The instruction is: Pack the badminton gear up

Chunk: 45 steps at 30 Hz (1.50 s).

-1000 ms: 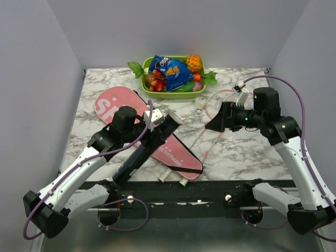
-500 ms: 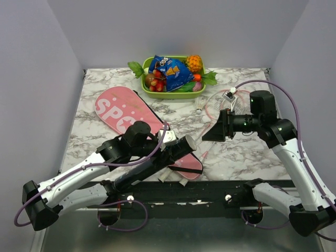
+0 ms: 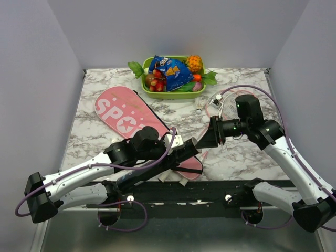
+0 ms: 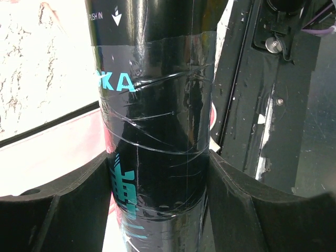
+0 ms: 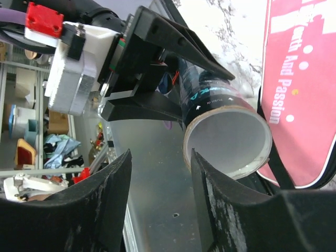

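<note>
My left gripper (image 3: 181,149) is shut on the long black tube (image 3: 152,165) and holds it slanted over the table's front edge. In the left wrist view the fingers (image 4: 68,199) clamp both sides of the tube (image 4: 157,105). My right gripper (image 3: 203,140) is open and empty, just off the tube's open end (image 5: 228,139). The pink "SPORT" bag (image 3: 126,113) lies flat at the left, partly under the tube, and shows in the right wrist view (image 5: 304,79). The pink-framed rackets (image 3: 208,110) lie under my right arm. A white shuttlecock (image 3: 198,106) sits beside them.
A green tray (image 3: 152,93) of toy fruit with a blue snack packet (image 3: 170,71) stands at the back centre. The black front rail (image 3: 210,191) runs along the near edge. Grey walls close in both sides.
My left arm has swung the tube right and down toward the front edge. My right gripper has moved left and now faces the tube's open end.
</note>
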Tool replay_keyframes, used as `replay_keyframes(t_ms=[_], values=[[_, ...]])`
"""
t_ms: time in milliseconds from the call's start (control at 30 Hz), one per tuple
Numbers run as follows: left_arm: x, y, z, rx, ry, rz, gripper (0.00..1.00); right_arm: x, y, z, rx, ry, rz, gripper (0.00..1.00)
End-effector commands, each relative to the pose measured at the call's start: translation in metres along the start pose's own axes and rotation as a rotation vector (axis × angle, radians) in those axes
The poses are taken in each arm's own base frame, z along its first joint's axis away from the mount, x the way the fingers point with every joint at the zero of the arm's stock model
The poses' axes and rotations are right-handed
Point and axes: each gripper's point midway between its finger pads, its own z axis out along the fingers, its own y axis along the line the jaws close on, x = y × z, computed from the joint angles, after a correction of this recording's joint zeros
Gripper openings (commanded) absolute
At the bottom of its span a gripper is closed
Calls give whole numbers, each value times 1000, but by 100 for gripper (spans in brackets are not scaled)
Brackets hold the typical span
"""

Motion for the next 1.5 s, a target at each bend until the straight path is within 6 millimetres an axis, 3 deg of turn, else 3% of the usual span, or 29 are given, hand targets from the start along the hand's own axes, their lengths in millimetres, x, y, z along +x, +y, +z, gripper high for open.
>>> replay_keyframes(t_ms=[0,367,700,867,1200,1467], values=[[-18,11,4,-50,-75,50,15,8,-1,3,-13,9,18,55],[-19,12,8,-52,-84,40,17,13,-6,7,-4,-1,42,49],[-13,7,3,-40,-76,29,17,-12,2,-3,77,-62,-19,50],[-10,5,-1,-47,-79,18,17,-18,-4,-4,118,-81,-23,50],[-11,4,-5,-57,-94,6,17,-8,-17,8,96,-38,29,49],[-10,8,-2,-77,-95,4,17,0,-12,16,48,-6,48,49]])
